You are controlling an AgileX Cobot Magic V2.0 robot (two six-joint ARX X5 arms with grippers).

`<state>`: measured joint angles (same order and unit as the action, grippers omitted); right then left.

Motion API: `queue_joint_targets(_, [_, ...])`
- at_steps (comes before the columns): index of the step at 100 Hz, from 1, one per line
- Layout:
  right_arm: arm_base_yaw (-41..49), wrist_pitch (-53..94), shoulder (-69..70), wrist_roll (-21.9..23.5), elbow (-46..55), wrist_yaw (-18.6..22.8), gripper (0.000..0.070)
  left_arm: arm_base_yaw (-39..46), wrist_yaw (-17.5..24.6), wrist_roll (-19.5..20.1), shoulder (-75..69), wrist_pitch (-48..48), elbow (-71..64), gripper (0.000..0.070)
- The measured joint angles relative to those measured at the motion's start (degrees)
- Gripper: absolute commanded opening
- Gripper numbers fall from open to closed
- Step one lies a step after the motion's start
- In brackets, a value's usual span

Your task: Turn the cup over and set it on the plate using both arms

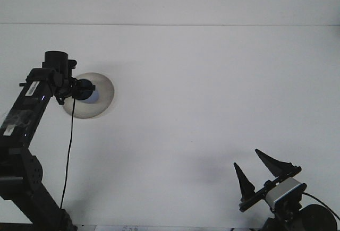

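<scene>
A round white plate (104,94) lies on the white table at the left. A blue cup (91,94) sits over the plate's middle, at the tip of my left gripper (83,89), which reaches in from the left and looks shut on the cup. The gripper's dark body hides part of the cup and the plate's left rim. Whether the cup rests on the plate or hovers just above it cannot be told. My right gripper (246,157) stands open at the bottom right, far from the plate, with nothing between its black fingers (273,162).
The left arm's black links (21,135) and a hanging cable (68,156) run down the left edge. The table's far edge meets a white wall (170,0) at the top.
</scene>
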<state>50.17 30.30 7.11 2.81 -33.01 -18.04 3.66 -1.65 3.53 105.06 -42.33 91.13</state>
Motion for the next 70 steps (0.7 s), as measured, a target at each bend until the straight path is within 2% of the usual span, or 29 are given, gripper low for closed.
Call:
queue_joint_targets(6, [0.00,0.24,0.00,0.00,0.00,0.00,0.0483,0.02,0.02,0.00,0.04,0.00,0.02,0.0033])
queue_joint_targets(9, [0.00,0.26,0.00,0.00,0.00,0.00,0.0483,0.02,0.02,0.00,0.04,-0.04,0.07,0.0076])
queue_joint_targets(21, [0.02,0.26,0.00,0.00,0.00,0.00,0.0483,-0.04,0.02,-0.42,0.24,-0.42,0.39,0.0427])
queue_joint_targets(26, [0.00,0.26,0.00,0.00,0.00,-0.02,0.0483,-0.04,0.02,-0.74,0.48,-0.98,1.14,0.0503])
queue_joint_targets(46, [0.00,0.26,0.00,0.00,0.00,-0.09,0.0483,-0.04,0.02,-2.64,0.68,-5.01,7.39,0.0504])
queue_joint_targets(70, [0.00,0.26,0.00,0.00,0.00,-0.09,0.0483,-0.35,0.02,-3.69,0.59,-14.10,17.57,0.0504])
